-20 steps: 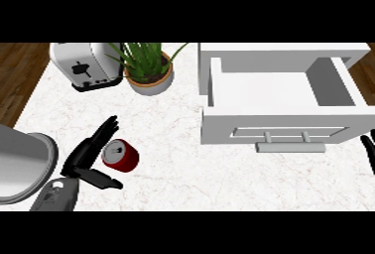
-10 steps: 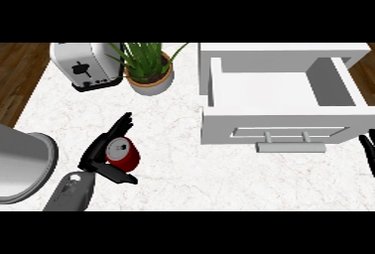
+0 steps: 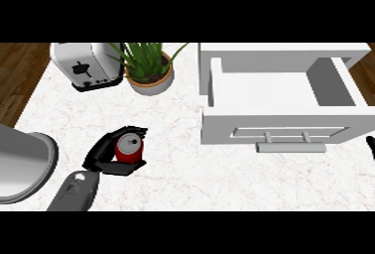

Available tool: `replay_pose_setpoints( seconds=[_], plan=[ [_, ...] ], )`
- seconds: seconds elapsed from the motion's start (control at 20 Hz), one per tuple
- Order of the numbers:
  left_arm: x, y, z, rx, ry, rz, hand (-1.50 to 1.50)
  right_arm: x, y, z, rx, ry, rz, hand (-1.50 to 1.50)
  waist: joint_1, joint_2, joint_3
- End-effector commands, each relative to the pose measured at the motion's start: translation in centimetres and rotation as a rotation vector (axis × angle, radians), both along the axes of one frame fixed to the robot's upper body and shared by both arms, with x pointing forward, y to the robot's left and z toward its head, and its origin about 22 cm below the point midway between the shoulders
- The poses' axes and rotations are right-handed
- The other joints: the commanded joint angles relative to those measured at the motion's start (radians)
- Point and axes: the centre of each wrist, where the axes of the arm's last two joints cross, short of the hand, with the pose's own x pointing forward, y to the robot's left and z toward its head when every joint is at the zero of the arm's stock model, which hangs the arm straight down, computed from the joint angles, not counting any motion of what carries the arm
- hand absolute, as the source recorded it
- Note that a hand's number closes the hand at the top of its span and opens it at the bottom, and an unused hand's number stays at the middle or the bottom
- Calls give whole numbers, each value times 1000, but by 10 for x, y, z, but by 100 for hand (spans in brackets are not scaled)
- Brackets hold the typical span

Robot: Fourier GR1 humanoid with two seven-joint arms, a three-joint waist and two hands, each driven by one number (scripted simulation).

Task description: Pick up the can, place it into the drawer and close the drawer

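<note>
In the head view, the left hand (image 3: 102, 153) curls its fingers and thumb round the red can (image 3: 130, 149), which sits on the white marble counter (image 3: 190, 168) toward its left part. The drawer (image 3: 282, 130) stands pulled open at the right, well apart from the can, its handle facing the lower edge. A toaster (image 3: 86, 65) and a potted plant (image 3: 149, 69) stand at the far side. Only a dark sliver of the right hand (image 3: 371, 147) shows at the right edge; whether its fingers are spread or curled cannot be told
</note>
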Motion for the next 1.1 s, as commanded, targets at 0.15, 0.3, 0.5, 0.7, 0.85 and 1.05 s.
replay_pose_setpoints(
  seconds=[0.15, 0.3, 0.5, 0.7, 0.85, 1.05],
  plan=[
    [2, -22, 2, -75, 23, -18, 150, 3, -1, -14, -9, 7, 5, -150, 1, 0, 0],
    [0, -33, 19, -82, 14, -69, 150, -1, -1, -10, 11, -6, -8, -150, 4, -1, 0],
    [15, -27, 45, -135, -8, -97, 150, -17, -9, -13, 8, -3, -1, -150, 2, -1, 0],
    [-4, 2, 27, -136, -43, 341, 150, -10, -4, -2, -5, -13, -16, -150, 16, -2, 0],
    [3, 27, 38, -113, -71, 557, 150, -11, -2, -11, 18, -17, -8, -150, 9, 0, 1],
    [16, -21, 71, -140, -106, 513, 150, -17, 13, -13, 12, -3, -13, -150, 3, -2, 0]
  ],
)
